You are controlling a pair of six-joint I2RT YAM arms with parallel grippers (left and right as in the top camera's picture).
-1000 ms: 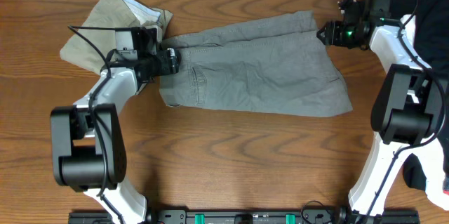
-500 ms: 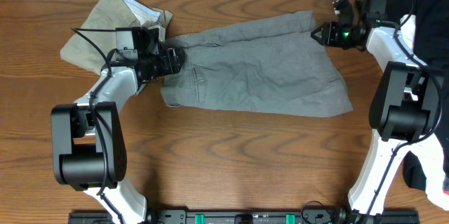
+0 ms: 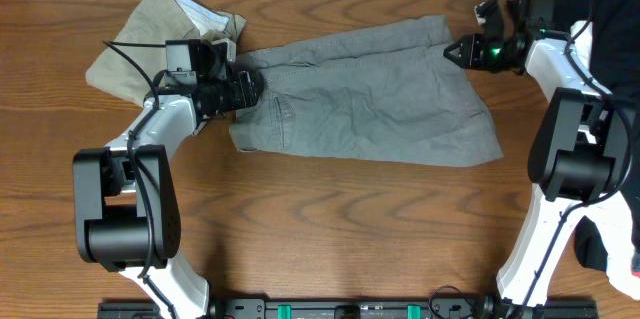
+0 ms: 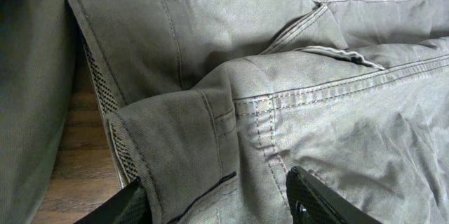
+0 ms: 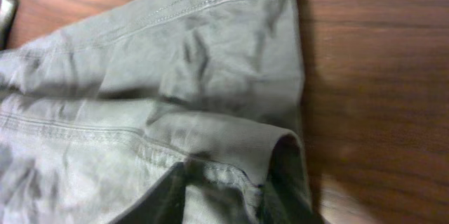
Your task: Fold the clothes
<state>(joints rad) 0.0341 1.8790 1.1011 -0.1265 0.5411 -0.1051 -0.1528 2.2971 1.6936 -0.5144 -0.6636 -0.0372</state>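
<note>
**Desk:** Where are the clothes on your feed?

**Operator:** I see the grey shorts (image 3: pixel 360 99) spread flat across the middle of the table (image 3: pixel 330 229), waist end (image 4: pixel 161 133) to my left and legs to my right; a khaki garment (image 3: pixel 140 39) lies crumpled at the far left, touching the waist end; a black garment (image 3: pixel 612 4) sits at the far right edge, behind my right arm.

**Desk:** And your left tool?

**Operator:** My left gripper (image 3: pixel 250 87) is down on the waist end; on its wrist camera the fingers (image 4: pixel 319 199) stand fairly wide, one on each side of a raised ridge of grey cloth; I cannot tell whether they are pressing that cloth or only straddling it.

**Desk:** The right one?

**Operator:** My right gripper (image 3: pixel 452 51) is at the far corner of the upper leg, right on the hem (image 5: pixel 280 143); the jaws are narrow; both dark fingers show, and the hem humps up in a small fold between them; I read that as a pinch on the shorts.

**Desk:** Is the cloth off the table?

**Operator:** Apart from that fold and the ridge at the waist, it lies flat on the wood.
</note>
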